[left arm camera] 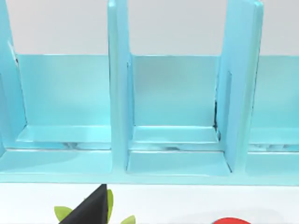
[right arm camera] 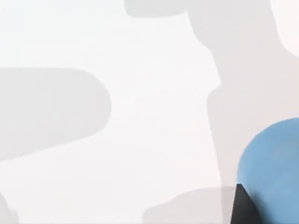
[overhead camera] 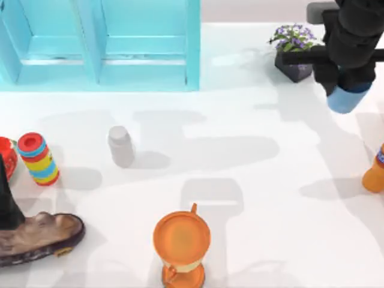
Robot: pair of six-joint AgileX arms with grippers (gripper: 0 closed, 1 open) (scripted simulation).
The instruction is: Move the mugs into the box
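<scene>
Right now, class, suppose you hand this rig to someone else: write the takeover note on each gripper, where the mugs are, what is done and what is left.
Right gripper: at the table's far right near the potted plant, raised, shut on the blue mug, which hangs below it; the right wrist view shows that mug over bare table.
Left arm: parked at the left edge beside the brown shoe.
Light-blue box: at the far left; the compartments seen in the left wrist view hold no mug.
Done: blue mug lifted.
Left: carry it to the box and release; the dark mug I cannot locate.
</scene>
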